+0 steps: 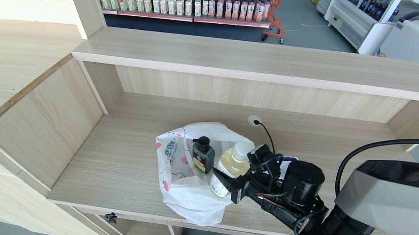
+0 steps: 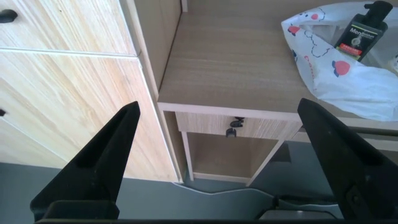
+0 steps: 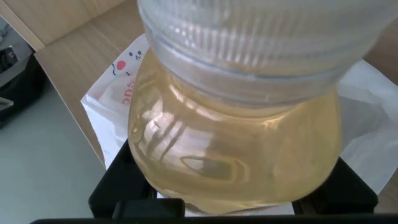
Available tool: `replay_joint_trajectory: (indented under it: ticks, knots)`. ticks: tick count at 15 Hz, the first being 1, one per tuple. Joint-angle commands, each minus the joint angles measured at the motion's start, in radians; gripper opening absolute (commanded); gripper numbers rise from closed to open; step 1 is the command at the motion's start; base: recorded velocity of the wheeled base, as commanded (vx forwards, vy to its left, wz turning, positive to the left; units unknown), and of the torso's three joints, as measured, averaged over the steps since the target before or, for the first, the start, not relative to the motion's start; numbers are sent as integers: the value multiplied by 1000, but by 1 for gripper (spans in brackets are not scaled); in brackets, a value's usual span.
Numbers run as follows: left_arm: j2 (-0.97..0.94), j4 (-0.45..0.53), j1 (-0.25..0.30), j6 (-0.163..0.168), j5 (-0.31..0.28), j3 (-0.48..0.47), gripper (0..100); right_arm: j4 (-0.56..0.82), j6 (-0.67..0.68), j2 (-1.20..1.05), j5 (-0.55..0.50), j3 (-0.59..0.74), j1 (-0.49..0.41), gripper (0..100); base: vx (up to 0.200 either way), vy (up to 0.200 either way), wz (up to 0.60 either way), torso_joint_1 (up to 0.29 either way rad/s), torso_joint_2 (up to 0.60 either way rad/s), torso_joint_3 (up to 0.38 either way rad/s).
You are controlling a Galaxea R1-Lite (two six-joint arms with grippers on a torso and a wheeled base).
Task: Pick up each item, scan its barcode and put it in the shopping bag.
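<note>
Bottle [image 1: 232,163] partly behind right end effector [image 1: 225,185]

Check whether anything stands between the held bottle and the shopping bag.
Nothing visible does. The right gripper holds the yellow bottle at the shopping bag's open mouth. A dark pump bottle stands inside the bag, beside it on the robot's left, but seems to leave room.
</note>
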Motion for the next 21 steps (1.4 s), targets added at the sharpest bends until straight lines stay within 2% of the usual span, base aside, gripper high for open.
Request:
replay_joint_trajectory:
  ticks: [1, 7, 21]
  knots:
    - [0, 1, 0, -1, 0, 0, 100, -1, -1, 19, 18, -16, -5, 0, 0, 0, 0, 0, 0, 0]
    - [0, -1, 0, -1, 0, 0, 100, -1, 1, 47, 33, -68, -19, 0, 0, 0, 0, 0, 0, 0]
    - [0, -1, 0, -1, 0, 0, 100, -1, -30, 99, 45, -83, -55, 0, 0, 0, 0, 0, 0, 0]
